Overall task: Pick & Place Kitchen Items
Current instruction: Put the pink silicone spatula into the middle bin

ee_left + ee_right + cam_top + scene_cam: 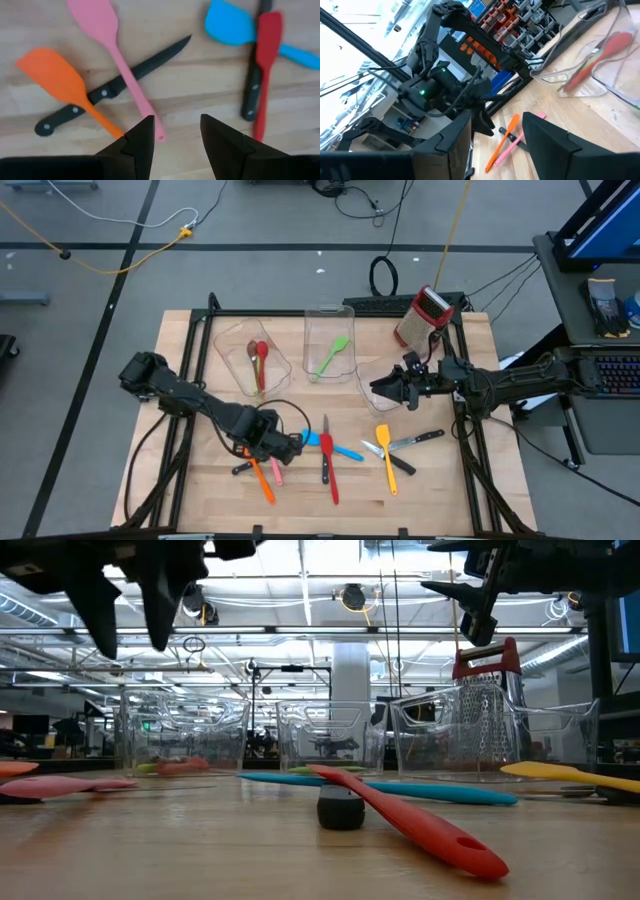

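Presently catalogued on the wooden tabletop [180, 480]: a pink spatula [107, 40] lying across a black-handled knife [112, 90], with an orange spatula [57, 82] just beside them; a blue spatula [235, 25] and a red spatula [265, 60] near the middle; a yellow spatula [386, 455] and another knife [418, 440] farther right. Three clear bins stand behind: the left bin [228, 335] holds a red spoon [262, 358] and a brown spoon [252, 355], the middle bin [318, 315] a green spatula [333, 355]. A red-topped grater [422, 315] stands beside the right bin. Left end effector [176, 132]: above the pink spatula's handle, fingers parted, grasping nothing. Right end effector [383, 390]: raised over the right bin, fingers apart, released.
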